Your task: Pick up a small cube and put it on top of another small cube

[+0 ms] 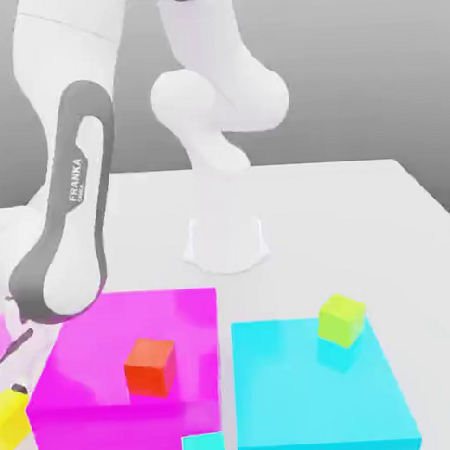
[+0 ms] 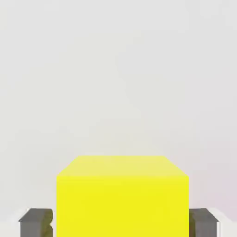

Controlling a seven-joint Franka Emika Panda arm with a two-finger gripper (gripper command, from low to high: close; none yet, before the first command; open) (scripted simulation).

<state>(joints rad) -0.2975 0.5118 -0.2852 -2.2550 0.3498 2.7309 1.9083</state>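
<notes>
A yellow cube [image 2: 122,199] sits between my gripper's [image 2: 121,223] two dark fingers [image 2: 36,222], which press against its two sides. In the exterior view this yellow cube [image 1: 10,418] is held tilted off the white table at the far left, beside the magenta platform, under the arm's hand. A red cube [image 1: 150,365] rests on the magenta platform [image 1: 108,402]. On the cyan platform [image 1: 312,401], near its far corner, stands a lime-green cube [image 1: 341,318]. At the front edge, in front of the magenta platform's right end, lies a small cyan cube [image 1: 203,449].
The arm's white base [image 1: 225,243] stands at the middle of the white table [image 1: 358,212], behind the platforms. The arm's link [image 1: 66,228] leans over the magenta platform's left side.
</notes>
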